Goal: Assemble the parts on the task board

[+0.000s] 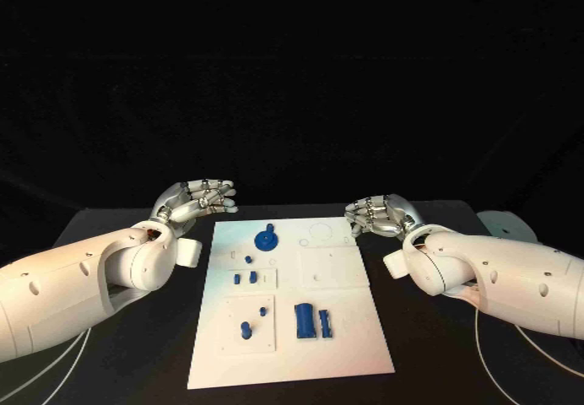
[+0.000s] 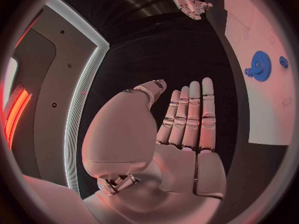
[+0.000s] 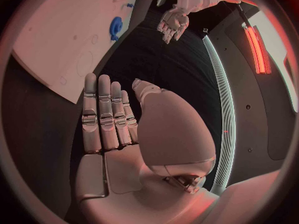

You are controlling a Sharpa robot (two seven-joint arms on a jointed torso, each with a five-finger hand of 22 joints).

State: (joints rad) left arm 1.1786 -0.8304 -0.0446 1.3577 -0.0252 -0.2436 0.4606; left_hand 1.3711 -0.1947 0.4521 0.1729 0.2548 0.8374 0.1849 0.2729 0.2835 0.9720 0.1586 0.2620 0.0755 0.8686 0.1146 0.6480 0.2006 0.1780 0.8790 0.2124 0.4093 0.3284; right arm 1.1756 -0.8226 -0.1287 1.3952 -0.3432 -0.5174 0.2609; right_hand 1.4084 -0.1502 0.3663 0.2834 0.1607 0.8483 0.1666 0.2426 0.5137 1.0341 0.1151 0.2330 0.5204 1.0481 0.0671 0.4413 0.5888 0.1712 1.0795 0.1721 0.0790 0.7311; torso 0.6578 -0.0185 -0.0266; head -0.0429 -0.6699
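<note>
The task board point(image 1: 292, 295) lies flat in the middle of the black table point(image 1: 121, 354), its long side running away from the robot.

Parts on the board:
- A blue gear point(image 1: 266, 240) lies near the far left corner, with a small blue piece just beyond it.
- Two small blue pegs point(image 1: 245, 277) stand side by side at mid-board, left of centre.
- Further small blue pieces point(image 1: 253, 324) sit on the near left panel.
- A blue block point(image 1: 305, 321) lies near the board centre line at the near end, with a slimmer blue bar point(image 1: 325, 321) just beside it on the right.

Left hand point(image 1: 197, 201): positioned off the far left corner of the board, above the table, apart from the board. It holds nothing. In the left wrist view the fingers point(image 2: 190, 117) are extended and lie side by side.

Right hand point(image 1: 377, 214): positioned off the far right edge of the board, not touching any part. It holds nothing. In the right wrist view the fingers point(image 3: 102, 114) are extended and close together, with the thumb set apart
</note>
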